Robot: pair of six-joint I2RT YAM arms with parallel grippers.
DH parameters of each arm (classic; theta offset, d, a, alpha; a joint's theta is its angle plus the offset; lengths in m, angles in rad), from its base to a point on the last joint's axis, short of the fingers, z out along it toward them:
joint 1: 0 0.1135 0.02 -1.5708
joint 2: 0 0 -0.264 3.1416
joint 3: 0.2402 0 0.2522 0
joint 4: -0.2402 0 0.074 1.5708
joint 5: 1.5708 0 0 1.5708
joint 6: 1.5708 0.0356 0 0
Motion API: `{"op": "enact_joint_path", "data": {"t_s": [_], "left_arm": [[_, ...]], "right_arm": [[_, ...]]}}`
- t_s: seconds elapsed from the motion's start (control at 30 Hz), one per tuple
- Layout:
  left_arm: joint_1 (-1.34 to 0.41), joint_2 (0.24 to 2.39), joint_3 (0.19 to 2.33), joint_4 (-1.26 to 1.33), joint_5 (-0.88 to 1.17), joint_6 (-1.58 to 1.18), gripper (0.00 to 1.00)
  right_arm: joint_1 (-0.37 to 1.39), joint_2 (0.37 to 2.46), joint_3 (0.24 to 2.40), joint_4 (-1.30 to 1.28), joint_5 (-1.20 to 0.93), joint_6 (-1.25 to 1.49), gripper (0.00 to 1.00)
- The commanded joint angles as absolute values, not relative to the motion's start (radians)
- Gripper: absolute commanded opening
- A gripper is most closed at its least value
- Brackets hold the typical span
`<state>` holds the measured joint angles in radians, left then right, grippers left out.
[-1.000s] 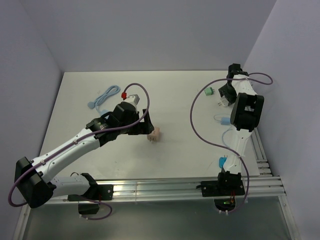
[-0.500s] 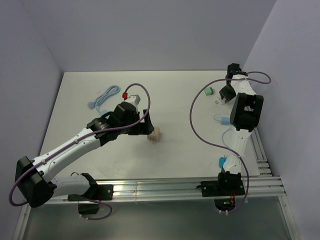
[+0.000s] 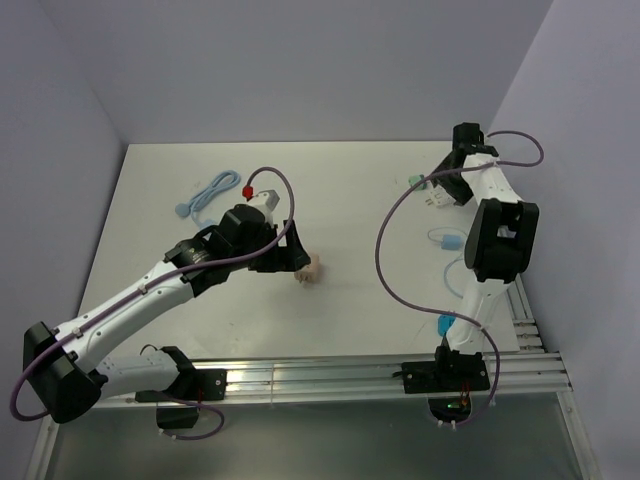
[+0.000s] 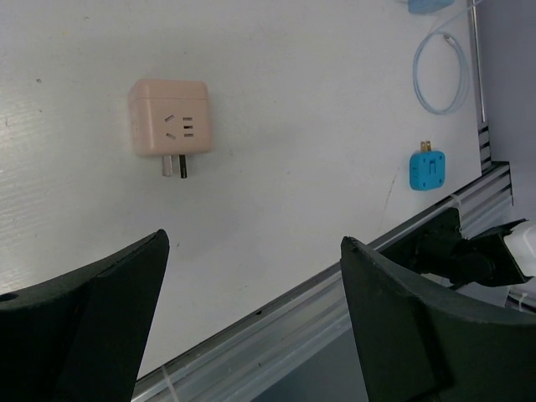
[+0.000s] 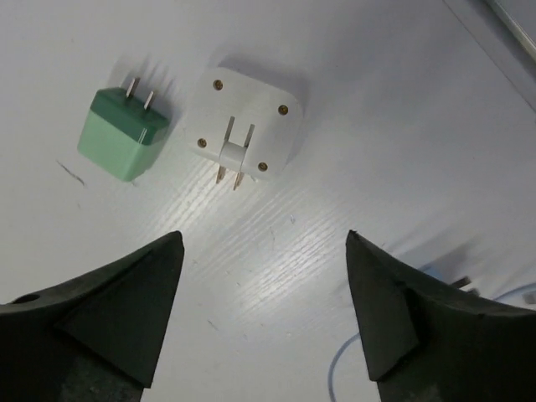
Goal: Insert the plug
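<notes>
A pink cube socket adapter point(image 3: 311, 270) lies on the white table, its two prongs pointing to the near side; in the left wrist view point(image 4: 169, 119) its socket face is up. My left gripper point(image 3: 296, 254) point(image 4: 253, 243) is open and empty, hovering just left of and above the cube. A green two-prong plug point(image 3: 415, 181) point(image 5: 123, 134) and a white plug point(image 3: 433, 198) point(image 5: 246, 131) lie side by side at the far right. My right gripper point(image 3: 445, 186) point(image 5: 264, 239) is open and empty above them.
A small blue plug point(image 3: 444, 324) point(image 4: 428, 171) lies near the right front rail. A light blue charger with a thin cable point(image 3: 447, 240) point(image 4: 441, 71) lies right of centre. A coiled light blue cable point(image 3: 207, 192) lies at the far left. An aluminium rail point(image 3: 350, 375) runs along the near edge.
My right wrist has lifted and swung toward the far side, its gripper now reaching over the green and white plugs. My left arm has shifted slightly; the pink cube has not moved.
</notes>
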<state>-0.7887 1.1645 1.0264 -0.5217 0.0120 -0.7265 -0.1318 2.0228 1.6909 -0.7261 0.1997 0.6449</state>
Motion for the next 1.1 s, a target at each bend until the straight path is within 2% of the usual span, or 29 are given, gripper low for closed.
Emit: {"op": "enact_joint_path", "data": {"t_s": [0.0,0.13,0.33,0.6,0.67,0.9,1.07], "left_arm": [[-0.785,1.126,1.012,-0.474,0.055,-0.755,0.89],[-0.785,1.132,1.017,-0.477,0.049,-0.767,0.89],[-0.785,1.144,1.012,-0.45,0.063,-0.776,0.9],[-0.785,1.187,1.022,-0.437,0.072,-0.772,0.9],[-0.785,1.195,1.026,-0.437,0.074,-0.767,0.9],[-0.785,1.206,1.031,-0.436,0.075,-0.759,0.9],[-0.785,1.207,1.026,-0.433,0.084,-0.756,0.9]], "right_arm": [[-0.138,2.047,1.722,-0.676,0.146,0.612,0.88],[-0.137,2.19,1.885,-0.79,0.147,0.627,0.97],[-0.143,2.215,1.885,-0.72,0.187,0.595,0.97],[-0.155,2.335,2.029,-0.782,0.201,0.544,0.93],[-0.163,2.347,2.036,-0.782,0.196,0.543,0.88],[-0.161,2.428,2.193,-0.902,0.238,0.545,0.86],[-0.15,2.441,2.207,-0.939,0.256,0.535,0.86]]}}
